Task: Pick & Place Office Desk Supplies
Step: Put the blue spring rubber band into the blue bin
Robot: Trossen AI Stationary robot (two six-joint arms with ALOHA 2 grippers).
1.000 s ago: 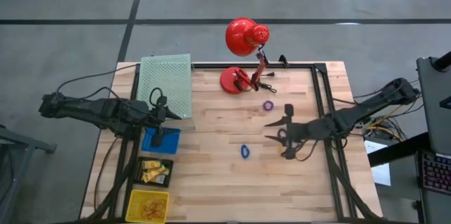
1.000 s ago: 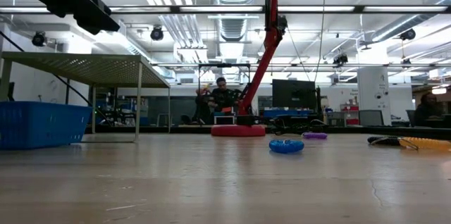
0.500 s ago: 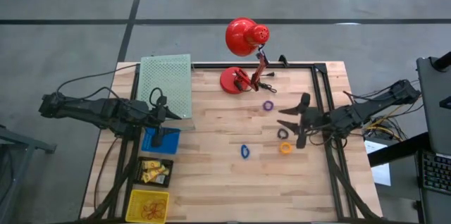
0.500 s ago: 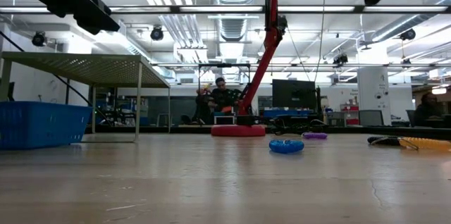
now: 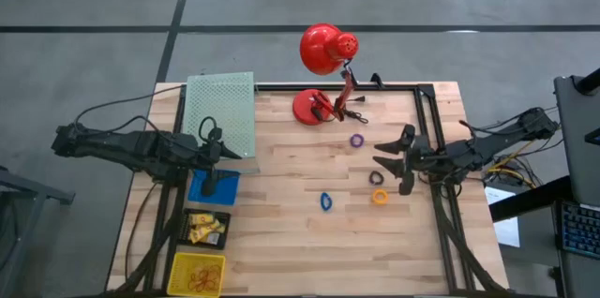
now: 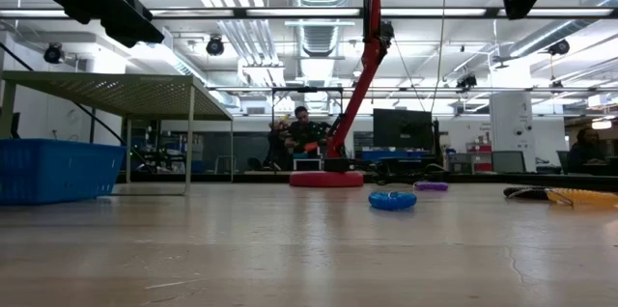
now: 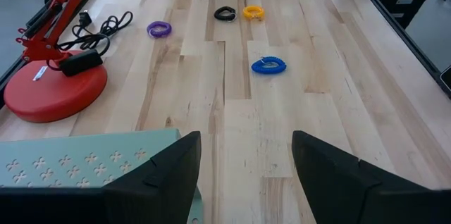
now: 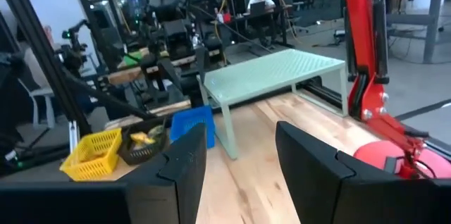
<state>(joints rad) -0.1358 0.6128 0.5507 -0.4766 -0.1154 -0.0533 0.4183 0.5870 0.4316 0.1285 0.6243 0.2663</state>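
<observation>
Four small rings lie flat on the wooden table: a purple ring (image 5: 356,140), a black ring (image 5: 377,177), an orange ring (image 5: 380,197) and a blue ring (image 5: 325,201). The left wrist view shows them as purple ring (image 7: 158,29), black ring (image 7: 224,14), orange ring (image 7: 253,13) and blue ring (image 7: 268,65). My right gripper (image 5: 386,159) hangs open above the table near its right edge, clear of the black ring, with nothing between its fingers (image 8: 239,160). My left gripper (image 5: 232,153) stands open and empty at the left, beside the green shelf, above the blue bin.
A red desk lamp (image 5: 323,50) stands on its round base (image 5: 312,106) at the far edge, its cord beside it. At the left are a green perforated shelf (image 5: 222,111), a blue bin (image 5: 214,186), a black bin with yellow pieces (image 5: 206,228) and a yellow basket (image 5: 197,273).
My right gripper has drawn back toward the table's right edge and rolled about its own axis, staying open. The black and orange rings, covered by the arm a second ago, now show on the table. The rings have not moved since they came into view.
</observation>
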